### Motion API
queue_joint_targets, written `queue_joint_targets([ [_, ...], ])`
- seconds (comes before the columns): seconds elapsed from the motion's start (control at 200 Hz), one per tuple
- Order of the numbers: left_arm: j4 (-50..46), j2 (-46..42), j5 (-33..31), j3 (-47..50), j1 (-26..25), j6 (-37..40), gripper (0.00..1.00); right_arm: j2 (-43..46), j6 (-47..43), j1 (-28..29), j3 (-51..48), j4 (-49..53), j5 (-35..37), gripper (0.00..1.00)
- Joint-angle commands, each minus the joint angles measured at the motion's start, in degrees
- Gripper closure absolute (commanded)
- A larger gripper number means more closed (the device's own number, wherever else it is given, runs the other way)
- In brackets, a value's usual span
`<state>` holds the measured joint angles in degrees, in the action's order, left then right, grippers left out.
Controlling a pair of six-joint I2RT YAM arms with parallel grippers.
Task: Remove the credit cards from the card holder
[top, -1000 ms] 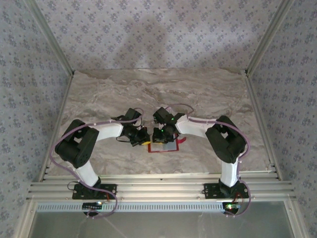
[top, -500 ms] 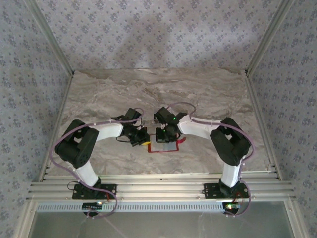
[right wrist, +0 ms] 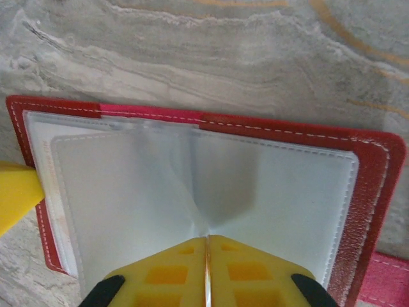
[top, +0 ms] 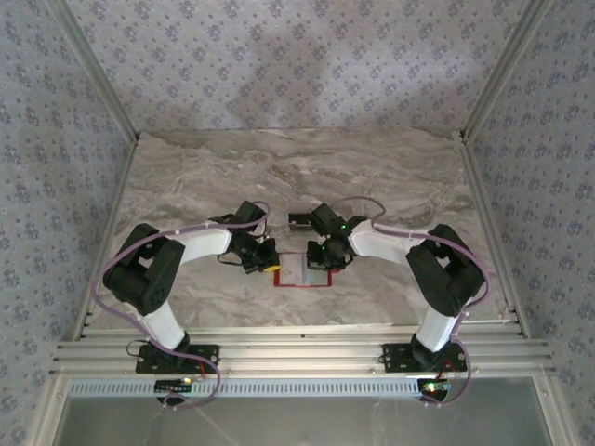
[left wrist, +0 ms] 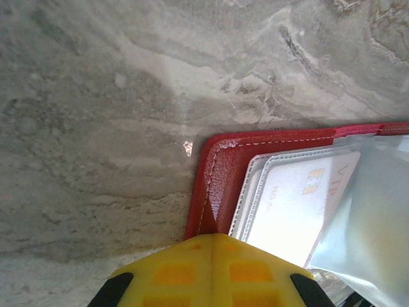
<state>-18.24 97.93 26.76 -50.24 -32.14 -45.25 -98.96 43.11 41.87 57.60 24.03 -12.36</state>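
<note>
The card holder [top: 302, 271], a red wallet, lies open on the marble table between both arms. My left gripper [left wrist: 212, 236] is shut, its yellow tips pressed on the red left edge [left wrist: 214, 185]. A pale credit card [left wrist: 300, 204] with a gold chip sits inside a clear pocket beside those tips. My right gripper [right wrist: 206, 238] is shut on a clear plastic pocket leaf [right wrist: 192, 185] at the wallet's middle fold, and the leaf is lifted into a ridge. The left gripper's yellow finger [right wrist: 16, 195] touches the wallet's left side. From above, the left gripper [top: 270, 265] and right gripper [top: 321, 260] flank the wallet.
The wallet's red snap tab [right wrist: 383, 281] sticks out at its right side. Marble table [top: 307, 177] stretches behind the wallet, bare but for a small black object. Patterned walls and metal frame posts [top: 493, 74] enclose the table on three sides.
My right arm has swung to the right and its gripper has shifted off the wallet's middle toward its right part, showing more of the pale inside. The left arm has stayed put.
</note>
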Motion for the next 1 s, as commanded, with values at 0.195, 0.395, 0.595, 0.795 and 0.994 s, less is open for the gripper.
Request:
queue_joint_targets([
  [0.195, -6.2, -0.6, -4.4, -0.6, 0.6, 1.3, 0.95, 6.0, 1.6, -0.5, -2.1, 7.4, 9.4, 0.79],
  [0.395, -6.3, -0.8, -4.4, -0.5, 0.6, 1.4, 0.95, 10.7, 1.9, -0.6, -2.1, 8.5, 12.2, 0.76],
  [0.595, -6.3, -1.1, -4.3, -0.6, 0.5, 1.4, 0.95, 12.5, 1.6, 0.3, -0.4, 5.0, 6.8, 0.75],
  [0.795, -6.4, -2.1, -4.0, -1.4, 0.2, 1.3, 0.95, 9.2, 0.4, 0.7, 1.5, 0.9, -1.8, 0.74],
  [0.994, -7.3, -2.0, -3.9, -2.8, -0.1, 1.6, 0.94, 2.8, 0.3, 0.6, 2.9, -4.0, -10.1, 0.74],
])
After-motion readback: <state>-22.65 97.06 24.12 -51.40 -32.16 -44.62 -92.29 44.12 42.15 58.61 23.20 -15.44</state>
